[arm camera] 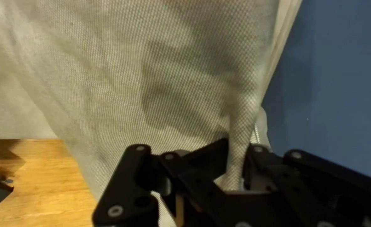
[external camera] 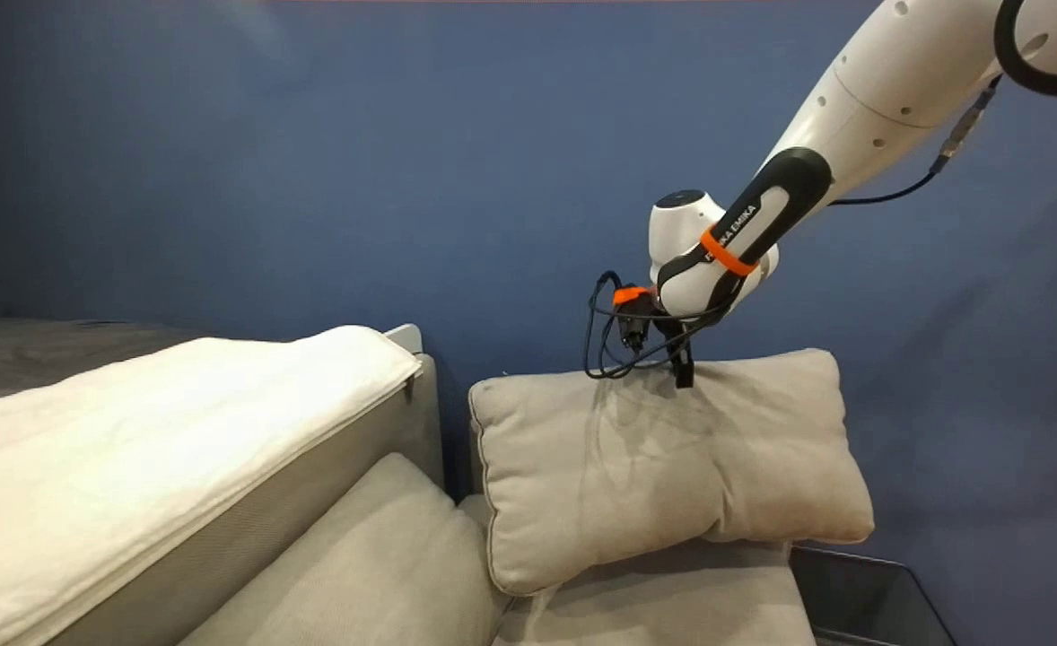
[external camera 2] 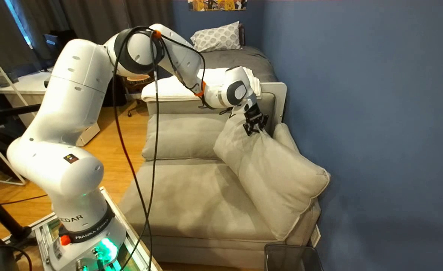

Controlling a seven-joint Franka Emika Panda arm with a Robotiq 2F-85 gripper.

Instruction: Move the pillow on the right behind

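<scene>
Angular black tool (arm camera: 236,165) pinches the puffy, coarse-woven beige pillow (external camera: 663,471).

Poster (external camera 2: 217,5) cropped, pillow (arm camera: 160,85) cropped in wrist view

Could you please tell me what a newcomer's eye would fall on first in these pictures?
Most likely the big white robot arm, stretched out over the sofa in an exterior view. Next would come the plump beige pillow by the blue wall, a fold of its upper edge pinched in the black gripper. The bright green glow low on the arm's base may also catch the eye.
</scene>
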